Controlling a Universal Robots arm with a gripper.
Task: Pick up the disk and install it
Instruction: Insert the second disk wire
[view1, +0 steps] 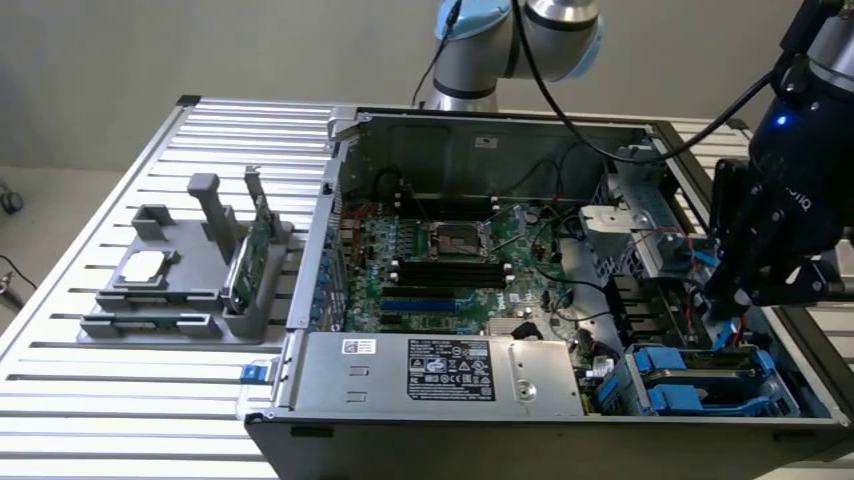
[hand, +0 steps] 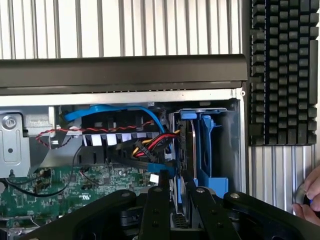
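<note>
The hand (view1: 731, 318), at about four o'clock in the exterior view, is lowered into the open computer case (view1: 534, 420) beside the drive bays; its black fingers (hand: 156, 212) are part open, not yet closed on the disk (hand: 186, 165), which stands on edge between them. In the wrist view the disk's grey metal edge sits against its blue carrier (hand: 207, 150), inside the blue bay at the case's corner.

Left to right in the exterior view:
- At nine o'clock, a grey parts holder (view1: 187, 275) rests on the ribbed metal counter (view1: 120, 420), with a small square silver chip (view1: 147, 264) lying flat and a green circuit card (view1: 250, 255) standing upright in a slot.
- At the centre, the motherboard (view1: 447, 265) lies in the case, with the power supply box (view1: 434, 372) at six o'clock along the near wall.
- At five o'clock, blue drive bays (view1: 701, 380) fill the case corner just below the hand.

In the wrist view, red, yellow and black wires (hand: 150, 142) and a blue flat cable (hand: 115, 111) run just beside the disk, a dark keyboard (hand: 282, 70) lies on the counter outside the case, and a person's hand (hand: 309, 197) shows at the frame edge.
</note>
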